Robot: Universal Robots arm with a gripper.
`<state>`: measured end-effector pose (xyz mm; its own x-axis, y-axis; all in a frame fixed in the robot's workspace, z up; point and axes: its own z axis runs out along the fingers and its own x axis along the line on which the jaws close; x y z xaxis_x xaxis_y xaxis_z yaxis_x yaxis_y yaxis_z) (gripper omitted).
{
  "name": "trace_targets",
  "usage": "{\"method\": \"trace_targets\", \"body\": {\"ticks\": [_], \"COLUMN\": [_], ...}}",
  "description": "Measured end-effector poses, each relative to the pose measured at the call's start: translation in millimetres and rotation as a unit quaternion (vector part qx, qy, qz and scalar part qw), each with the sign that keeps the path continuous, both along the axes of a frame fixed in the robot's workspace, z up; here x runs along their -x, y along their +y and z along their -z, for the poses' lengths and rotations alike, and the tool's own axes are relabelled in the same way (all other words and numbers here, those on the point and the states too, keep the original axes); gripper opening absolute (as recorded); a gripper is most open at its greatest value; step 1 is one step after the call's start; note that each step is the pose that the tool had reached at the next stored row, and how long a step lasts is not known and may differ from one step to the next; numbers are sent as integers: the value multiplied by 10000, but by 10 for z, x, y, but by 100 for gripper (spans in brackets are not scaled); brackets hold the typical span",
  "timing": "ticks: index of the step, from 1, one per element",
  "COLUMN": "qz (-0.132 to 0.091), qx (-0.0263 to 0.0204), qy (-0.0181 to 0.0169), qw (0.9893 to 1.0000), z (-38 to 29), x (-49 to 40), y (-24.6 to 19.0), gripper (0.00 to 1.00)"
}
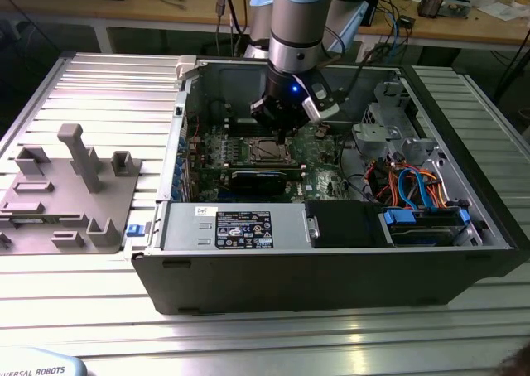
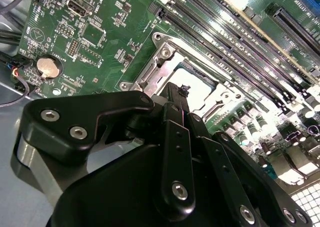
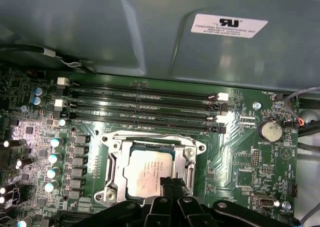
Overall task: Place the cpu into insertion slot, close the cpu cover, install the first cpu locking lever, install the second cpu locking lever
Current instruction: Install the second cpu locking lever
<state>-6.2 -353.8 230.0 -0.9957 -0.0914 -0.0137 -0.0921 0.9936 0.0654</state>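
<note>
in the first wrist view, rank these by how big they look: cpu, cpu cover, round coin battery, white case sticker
1. cpu cover, the frame around the socket
2. cpu, partly hidden by the claw
3. white case sticker, though it sits on the far wall, so the ranking against the cpu is unsure
4. round coin battery

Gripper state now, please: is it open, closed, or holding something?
Gripper: closed, holding nothing, fingertips over the cpu seated in the insertion slot.
</note>
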Motion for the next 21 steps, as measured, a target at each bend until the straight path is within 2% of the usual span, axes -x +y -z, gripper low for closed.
{"method": "trace_targets", "body": {"ticks": [3, 9, 21], "qz": [0, 0, 0], "qx": [0, -1, -1], "qy": [0, 0, 0], "qw": [10000, 10000, 10000], "z": [0, 1, 14], "x": [0, 0, 0], "y": [-45, -105, -134], "gripper": [11, 11, 11]}}
